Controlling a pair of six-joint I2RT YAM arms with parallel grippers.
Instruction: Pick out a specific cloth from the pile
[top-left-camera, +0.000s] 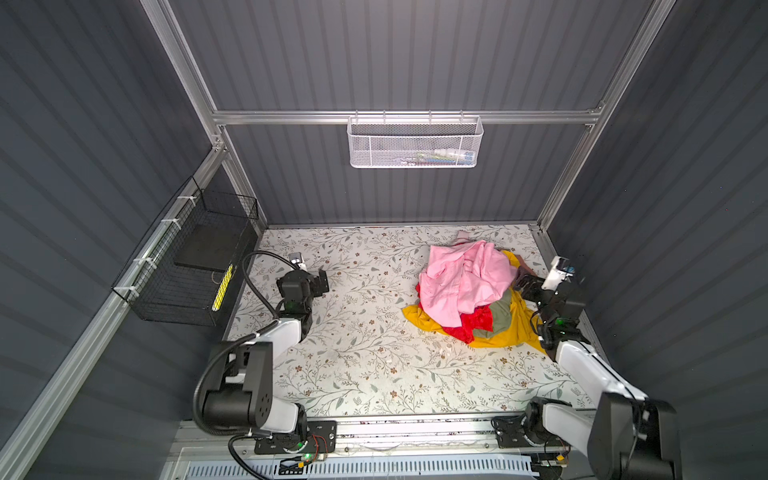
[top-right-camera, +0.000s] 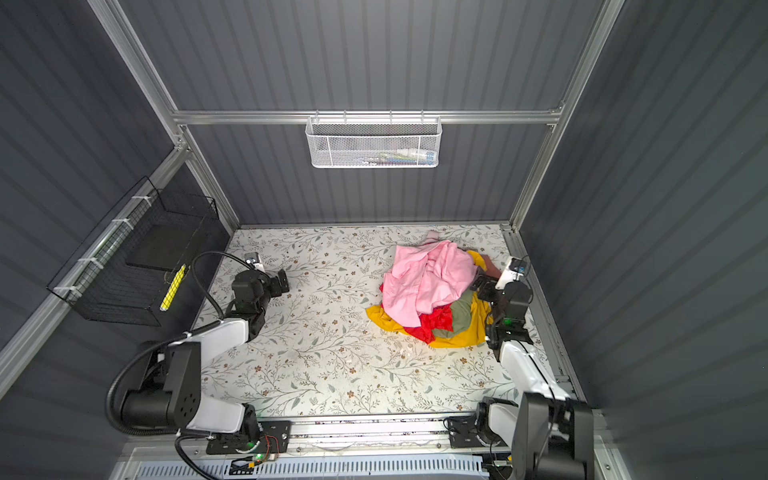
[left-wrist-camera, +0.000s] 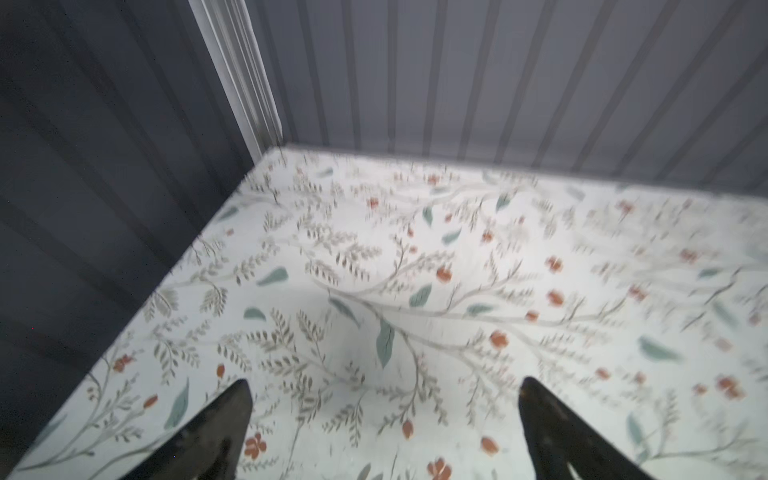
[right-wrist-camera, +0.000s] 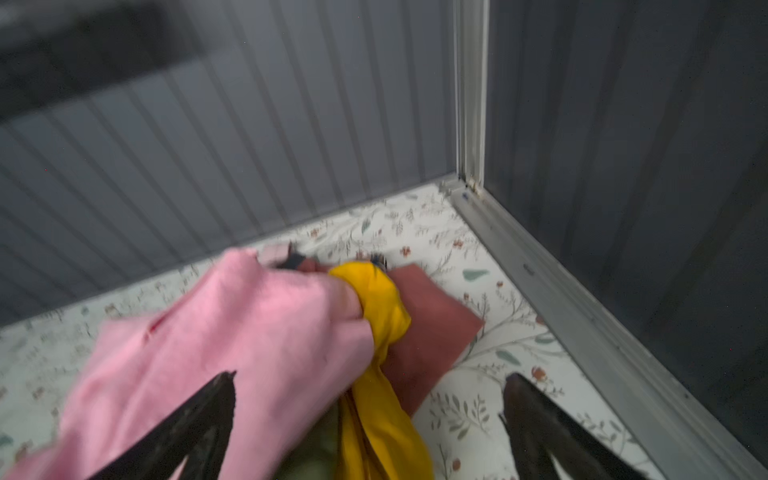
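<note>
**Both grippers apart, yellow cloth under the heap**

Nearest me, the front of the desk (top-left-camera: 353, 374) is bare floral print. On my left side the left gripper (top-left-camera: 323, 282) hangs over that bare print, well apart from the clothes; its wrist view shows the left gripper (left-wrist-camera: 384, 382) with jaws spread wide and nothing between them.

On the right, the right gripper (top-left-camera: 524, 286) sits at the right flank of the pile (top-left-camera: 469, 291). From its wrist camera the right gripper (right-wrist-camera: 372, 374) is also spread wide, holding nothing: one finger lies in front of the pink garment (right-wrist-camera: 232, 345), the other in front of bare desk. I cannot tell whether it touches fabric.

The cloth (top-left-camera: 513, 328) is mustard yellow and lies at the bottom of the pile, poking out at the near-left and right edges, with a bunched fold (right-wrist-camera: 382, 299) between the pink garment and a dusty-rose piece (right-wrist-camera: 428, 328). The red cloth (top-left-camera: 469, 322) and an olive green piece (top-left-camera: 500, 311) lie on it.

Farther back, a white mesh basket (top-left-camera: 413, 141) hangs on the rear wall.
</note>
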